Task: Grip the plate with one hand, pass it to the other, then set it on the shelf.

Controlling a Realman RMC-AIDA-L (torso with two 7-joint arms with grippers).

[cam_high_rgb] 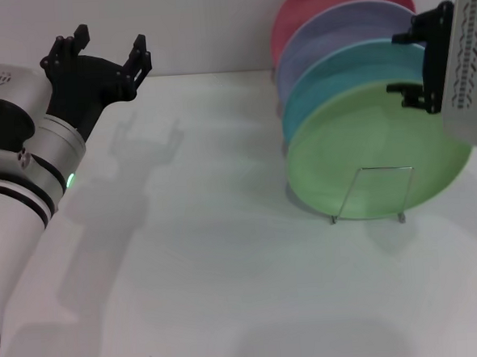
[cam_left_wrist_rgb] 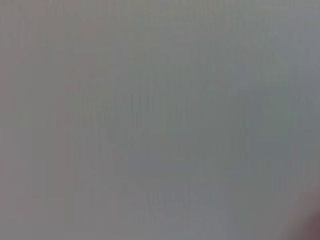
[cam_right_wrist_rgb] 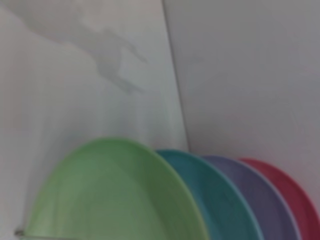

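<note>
The light green plate (cam_high_rgb: pixel 374 150) stands upright at the front of the silver wire shelf (cam_high_rgb: pixel 369 216), on the right side of the white table. It also shows in the right wrist view (cam_right_wrist_rgb: pixel 110 195). My right gripper (cam_high_rgb: pixel 419 61) is at the plate's upper right rim with its black fingers spread, and I cannot tell whether they touch it. My left gripper (cam_high_rgb: pixel 105 51), on the arm with the green ring, is open and empty, raised over the table's far left. The left wrist view shows only a grey blur.
Behind the green plate stand a turquoise plate (cam_high_rgb: pixel 330 80), a lavender plate (cam_high_rgb: pixel 327 31) and a pink plate (cam_high_rgb: pixel 317 0), close together in a row. A white wall runs behind the table (cam_high_rgb: pixel 186 254).
</note>
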